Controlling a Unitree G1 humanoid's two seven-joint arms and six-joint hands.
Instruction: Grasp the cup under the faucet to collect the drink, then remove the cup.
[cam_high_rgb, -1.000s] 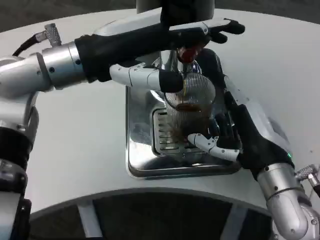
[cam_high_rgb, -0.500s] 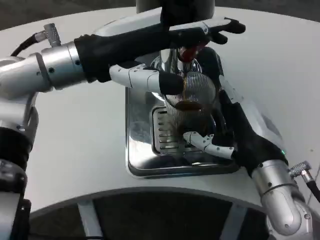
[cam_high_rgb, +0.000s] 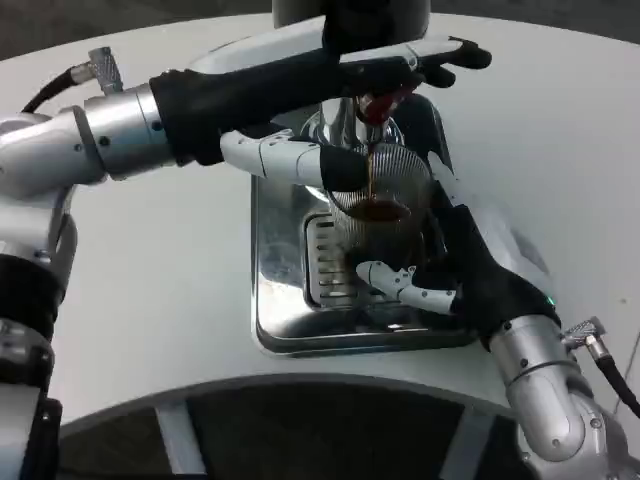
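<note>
Ribbed glass cup (cam_high_rgb: 382, 205) sits under faucet (cam_high_rgb: 368, 108) over steel drip tray (cam_high_rgb: 285, 310) on white counter (cam_high_rgb: 160, 290), so the dark stream lands inside; drink partway up. Right hand (cam_high_rgb: 455, 265) open beside cup, moving in around it, not yet gripping. Left hand (cam_high_rgb: 345, 75) reaches across faucet top, prob. pressing tap open; fingers there nearly fully open. Fill in progress, removal not yet.

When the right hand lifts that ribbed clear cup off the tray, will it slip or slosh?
The cup looks rigid, ribbed clear plastic, so the right hand open beside it will probably grip well. It holds dark drink below the rim, so it may slosh if tilted. Thin walls could flex under a hard squeeze.
</note>
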